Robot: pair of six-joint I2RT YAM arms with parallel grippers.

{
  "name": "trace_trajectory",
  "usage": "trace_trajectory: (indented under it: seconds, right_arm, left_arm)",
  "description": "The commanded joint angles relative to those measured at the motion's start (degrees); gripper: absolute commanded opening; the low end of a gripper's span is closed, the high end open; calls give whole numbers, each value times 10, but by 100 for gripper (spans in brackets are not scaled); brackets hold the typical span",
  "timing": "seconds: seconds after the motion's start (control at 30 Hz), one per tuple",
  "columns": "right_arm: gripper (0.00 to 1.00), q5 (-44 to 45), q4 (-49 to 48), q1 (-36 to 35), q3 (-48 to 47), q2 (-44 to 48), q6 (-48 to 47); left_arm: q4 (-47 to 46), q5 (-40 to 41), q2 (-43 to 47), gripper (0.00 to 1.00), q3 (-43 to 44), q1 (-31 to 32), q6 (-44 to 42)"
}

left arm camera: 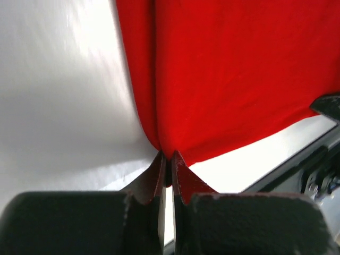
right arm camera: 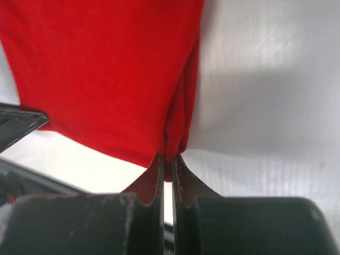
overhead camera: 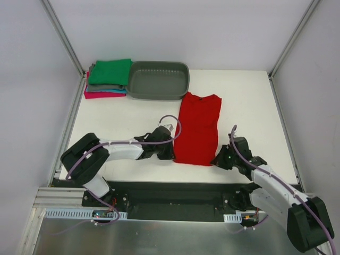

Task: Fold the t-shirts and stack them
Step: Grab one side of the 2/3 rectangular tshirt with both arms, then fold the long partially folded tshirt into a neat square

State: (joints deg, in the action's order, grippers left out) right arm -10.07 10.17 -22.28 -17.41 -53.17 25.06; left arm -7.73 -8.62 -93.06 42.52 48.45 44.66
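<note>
The red shirt (overhead camera: pixel 197 130) is lying flat near the middle of the table (overhead camera: pixel 122 114). Its sleeves are tucked in, so it is forming a long narrow strip, with the collar pointing to 12 o'clock and the hem to 6 o'clock.

The left gripper (overhead camera: pixel 169 151) is sitting at the shirt's 7 o'clock corner. Its wrist view is showing the jaws pressed together on a bunched bit of red cloth at the hem's edge, with the fabric puckering into the pinch. The right gripper (overhead camera: pixel 218 159) is sitting at the 5 o'clock corner, its jaws likewise pinching a gathered fold of the hem, and the cloth is rising in pleats from the fingertips. Both arms are reaching low over the table from 6 o'clock.

At the table's 11 o'clock corner the stack (overhead camera: pixel 106 87) of folded shirts is resting, with a green shirt (overhead camera: pixel 110 70) on top and grey, teal and magenta edges showing beneath. The tub (overhead camera: pixel 158 79) is standing just beside the stack, at its 3 o'clock side. The red shirt's collar is lying close by the tub's 5 o'clock rim.
</note>
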Motion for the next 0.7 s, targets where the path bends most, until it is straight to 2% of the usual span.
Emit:
trace_trajectory:
  seconds: [0.0, 0.17, 0.27, 0.43, 0.67]
  right_arm:
    - [0, -94, 108, -20, 5, 101, -29]
    - [1, -208, 282, -37, -33, 212, -41]
    - [0, -259, 340, -50, -58, 250, -28]
    - [1, -307, 325, -58, -82, 271, -12]
    - [0, -327, 271, -60, -108, 249, -4]
  left_arm:
    - [53, 50, 95, 0, -70, 26, 24]
    - [111, 77, 244, 0, -128, 68, 41]
    - [143, 119, 359, 0, -154, 81, 39]
    - [149, 120, 472, 0, -163, 82, 12]
    - [153, 149, 488, 0, -126, 82, -7]
